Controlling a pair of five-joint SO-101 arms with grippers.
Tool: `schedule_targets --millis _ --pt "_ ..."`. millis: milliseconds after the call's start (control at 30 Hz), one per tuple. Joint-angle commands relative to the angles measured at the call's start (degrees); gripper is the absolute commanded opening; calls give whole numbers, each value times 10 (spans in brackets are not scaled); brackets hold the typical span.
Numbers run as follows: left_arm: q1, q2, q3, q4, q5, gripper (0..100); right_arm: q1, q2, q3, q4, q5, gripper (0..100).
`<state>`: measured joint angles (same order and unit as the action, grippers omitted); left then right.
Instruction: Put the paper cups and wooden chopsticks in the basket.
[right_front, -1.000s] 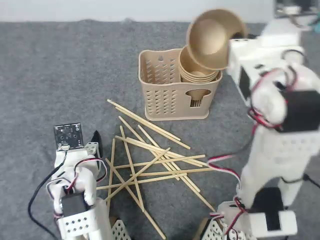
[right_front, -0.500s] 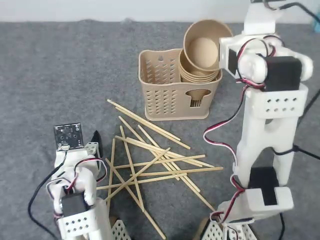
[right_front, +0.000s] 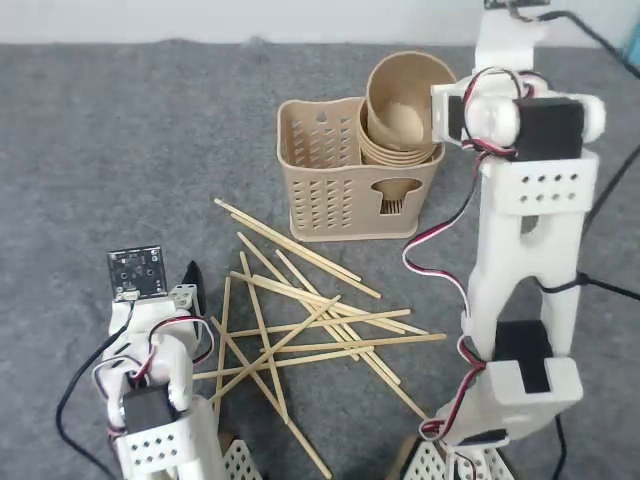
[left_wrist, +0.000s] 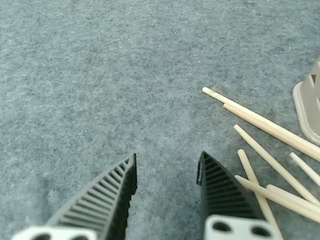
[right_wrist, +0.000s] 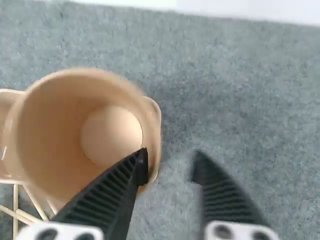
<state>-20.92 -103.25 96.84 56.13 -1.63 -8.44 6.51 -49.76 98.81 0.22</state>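
On grey carpet (right_front: 120, 130), chopsticks (right_front: 320, 324) loose, left end effector (left_wrist: 168, 156) wide, right end effector (right_wrist: 170, 154) partly open

The tabletop (right_front: 120, 150) is covered edge to edge in grey, felt-like fabric with a short, even nap. A plain white wall (right_front: 200, 20) rises directly behind the tabletop's far edge. Lighting is soft and diffuse, with faint shadows.

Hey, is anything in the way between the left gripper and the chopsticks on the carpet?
Nothing visible. The left gripper is open over bare carpet. The nearest wooden chopsticks lie just to one side of it, with only carpet between them.
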Motion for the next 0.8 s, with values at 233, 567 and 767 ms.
schedule_targets --millis 233,567,767 --pt "3 -4 -2 -13 2 185 11 -142 -74 44 1 175" --pt "3 -4 -2 -13 2 185 -178 -407 494 25 278 177" --pt "-25 -7 -2 -25 6 185 -255 -529 762 -109 310 181"
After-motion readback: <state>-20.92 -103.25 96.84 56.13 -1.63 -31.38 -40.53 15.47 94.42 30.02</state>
